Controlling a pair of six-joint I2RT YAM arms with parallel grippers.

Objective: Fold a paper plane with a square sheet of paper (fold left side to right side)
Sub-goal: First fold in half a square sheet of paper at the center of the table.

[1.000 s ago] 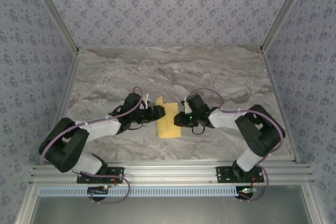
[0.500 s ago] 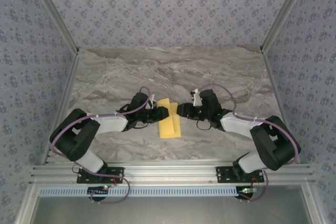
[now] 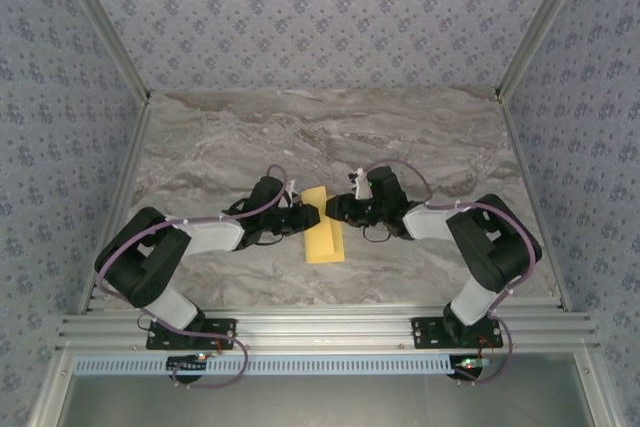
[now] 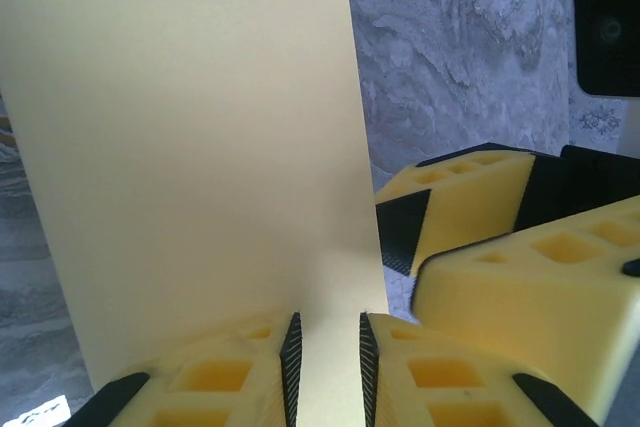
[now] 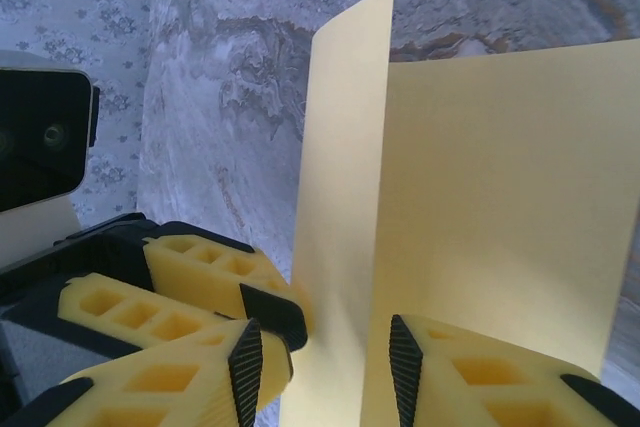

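Top view: left gripper (image 3: 308, 217) and right gripper (image 3: 335, 210) meet tip to tip over the square sheet of paper (image 3: 325, 242); most of the sheet lies just on the near side of both jaws.

Left wrist: left gripper (image 4: 328, 347) jaws a narrow slit apart, paper (image 4: 200, 147) showing through the gap and ahead of it. Cannot tell if pinched.

Right wrist: right gripper (image 5: 325, 357) jaws partly apart, astride a raised flap (image 5: 345, 147), not clamping it. Left fingers (image 5: 190, 277) touch the flap's other side.
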